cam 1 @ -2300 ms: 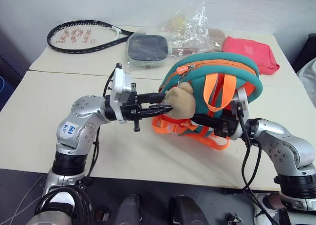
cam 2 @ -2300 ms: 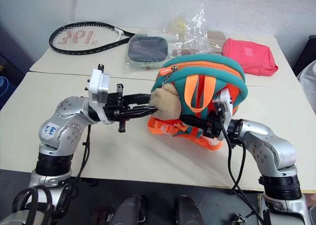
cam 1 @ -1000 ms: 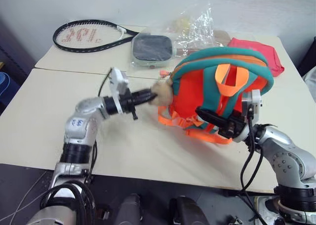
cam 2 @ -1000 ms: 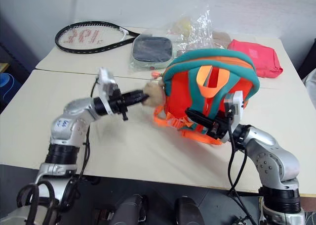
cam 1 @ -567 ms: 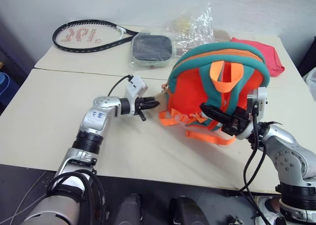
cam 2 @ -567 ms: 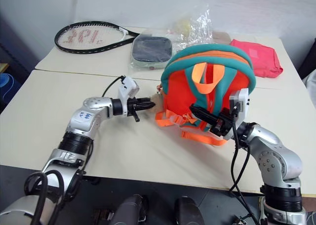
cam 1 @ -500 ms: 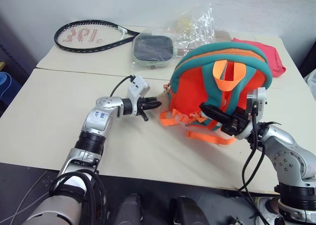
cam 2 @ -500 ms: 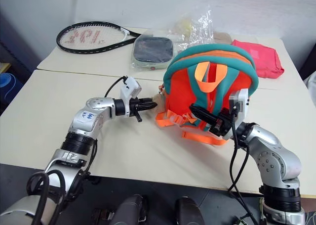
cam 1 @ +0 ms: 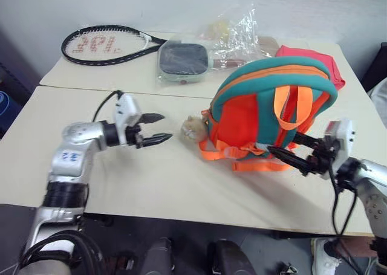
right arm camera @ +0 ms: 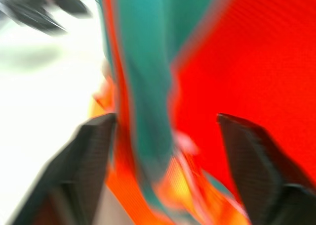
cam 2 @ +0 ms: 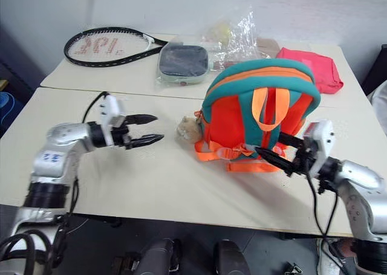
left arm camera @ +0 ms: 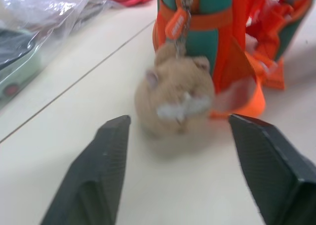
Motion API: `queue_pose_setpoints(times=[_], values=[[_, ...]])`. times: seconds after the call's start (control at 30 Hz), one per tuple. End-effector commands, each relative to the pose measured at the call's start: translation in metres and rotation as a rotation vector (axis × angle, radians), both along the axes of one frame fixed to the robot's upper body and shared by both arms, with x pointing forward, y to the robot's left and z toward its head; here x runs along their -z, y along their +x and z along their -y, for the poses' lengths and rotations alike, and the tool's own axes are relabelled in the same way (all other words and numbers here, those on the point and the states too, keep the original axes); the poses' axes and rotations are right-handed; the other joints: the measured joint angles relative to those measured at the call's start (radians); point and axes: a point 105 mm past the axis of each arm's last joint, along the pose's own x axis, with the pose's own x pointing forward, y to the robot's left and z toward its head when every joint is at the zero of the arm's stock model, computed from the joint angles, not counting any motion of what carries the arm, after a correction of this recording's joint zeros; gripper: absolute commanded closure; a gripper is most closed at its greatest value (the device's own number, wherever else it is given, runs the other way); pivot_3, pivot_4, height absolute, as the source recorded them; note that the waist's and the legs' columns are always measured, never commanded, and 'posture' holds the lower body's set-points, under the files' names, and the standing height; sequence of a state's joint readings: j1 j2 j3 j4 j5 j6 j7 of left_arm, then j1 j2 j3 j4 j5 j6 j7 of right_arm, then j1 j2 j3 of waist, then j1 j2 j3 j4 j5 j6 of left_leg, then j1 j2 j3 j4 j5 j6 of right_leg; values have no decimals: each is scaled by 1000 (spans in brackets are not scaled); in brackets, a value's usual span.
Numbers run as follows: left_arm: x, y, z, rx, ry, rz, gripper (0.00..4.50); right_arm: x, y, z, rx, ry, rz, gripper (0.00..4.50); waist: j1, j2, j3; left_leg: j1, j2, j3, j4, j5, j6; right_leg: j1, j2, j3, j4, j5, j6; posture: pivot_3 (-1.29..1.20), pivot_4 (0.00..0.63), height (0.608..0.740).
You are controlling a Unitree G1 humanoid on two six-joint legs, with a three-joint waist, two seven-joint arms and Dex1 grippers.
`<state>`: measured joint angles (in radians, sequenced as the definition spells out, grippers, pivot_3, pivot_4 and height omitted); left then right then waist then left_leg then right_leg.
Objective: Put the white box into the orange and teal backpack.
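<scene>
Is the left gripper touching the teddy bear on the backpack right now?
Apart. In the left eye view the left gripper, fingers spread, stops short of the teddy bear, with bare table between them.

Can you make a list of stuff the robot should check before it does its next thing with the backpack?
1. Backpack standing by itself: ok. The orange and teal backpack sits upright on the table.
2. Left gripper let go: ok. Fingers spread, apart from the teddy bear.
3. Right gripper let go: ok. Fingers open beside the straps, gripping nothing.
4. White box inside: cannot tell. Nothing shows what is inside the backpack.
5. Zipper closed: cannot tell. The zipper pull hangs at the side, but the seam is not clear.
6. Things nearby out of the way: ok. The racket and pink pouch lie behind.
</scene>
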<state>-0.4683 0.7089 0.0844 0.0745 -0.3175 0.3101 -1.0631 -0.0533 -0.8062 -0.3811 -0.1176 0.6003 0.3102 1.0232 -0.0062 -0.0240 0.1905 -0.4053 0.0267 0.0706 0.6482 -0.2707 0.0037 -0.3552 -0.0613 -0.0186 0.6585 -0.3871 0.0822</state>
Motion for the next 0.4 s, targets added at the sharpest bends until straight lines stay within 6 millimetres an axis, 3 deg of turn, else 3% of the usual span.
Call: queue_pose_setpoints(times=[0.03, 0.2, 0.4], values=[[-6, -19, -23, -11, 82, 76, 40, 1, -14, 41, 55, -131, 30, 8, 0, 0, 0, 0, 0, 0, -1, 0, 0, 0, 0, 0, 0, 0, 0, 0, 150, 740], [-5, -49, -55, -126, 50, 46, 40, 22, -29, 79, 79, -283, -10, 8, -3, 0, 0, 1, 0, 0, 0, -3, 5, 1, -1, 0, -2, 0, 0, 0, 150, 740], [2, -57, -63, -256, 83, 75, 40, 29, -19, 78, 61, -316, 30, 8, -18, 1, 0, 3, 1, -1, -1, -3, 5, 3, -1, 0, -1, 0, 0, 0, 150, 740]])
